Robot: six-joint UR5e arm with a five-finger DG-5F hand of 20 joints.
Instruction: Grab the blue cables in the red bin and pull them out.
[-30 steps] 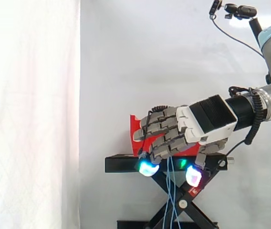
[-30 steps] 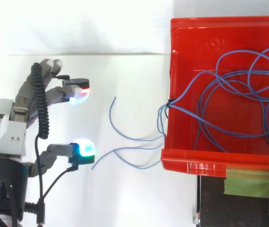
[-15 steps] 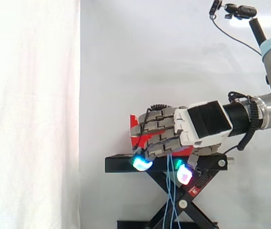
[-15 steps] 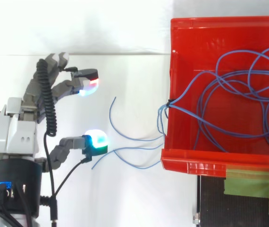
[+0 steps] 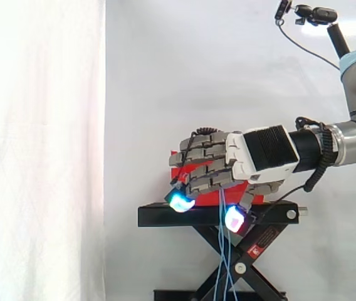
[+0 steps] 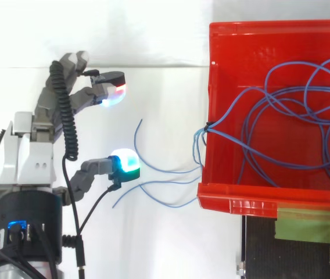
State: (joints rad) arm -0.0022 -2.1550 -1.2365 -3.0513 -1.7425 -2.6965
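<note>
**Open hand hovering beside the cable tails, nothing gripped yet**

In the top view the hand (image 6: 30, 158) is hovering at the left with thumb and fingers spread wide and holding nothing. The gap between them is facing 3 o'clock. The cables (image 6: 203, 136) are lying in that same direction, at 3 o'clock from the palm.

Most of their length is looping around inside the bin (image 6: 214, 87), which is sitting on the right side of the view. A tied bunch is crossing the bin's left wall, and several loose tails are trailing out from it toward 9 o'clock. The tails' long axis is therefore running roughly 3 to 9, pointing back at the hand.

The thumb pad (image 6: 124, 164) is glowing just beside the nearest tails, though I cannot tell whether it is touching one. The finger pads (image 6: 111, 93) are sitting apart from the tails, toward 12 o'clock. The tails are thus lying near the mouth of the grasp but not inside it.

In the side view the hand (image 5: 253, 160) is reaching in from 3 o'clock in front of the bin (image 5: 177, 164). The tails (image 5: 225, 251) are hanging toward 6 o'clock past the stand (image 5: 159, 216).

Judging from this, the grab is not yet made. The next move is probably calling for a short reach toward 3 o'clock so the tails are passing between thumb and fingers, then a pinch across their axis. Thin, limp strands could easily be slipping out of such thick pads.
</note>
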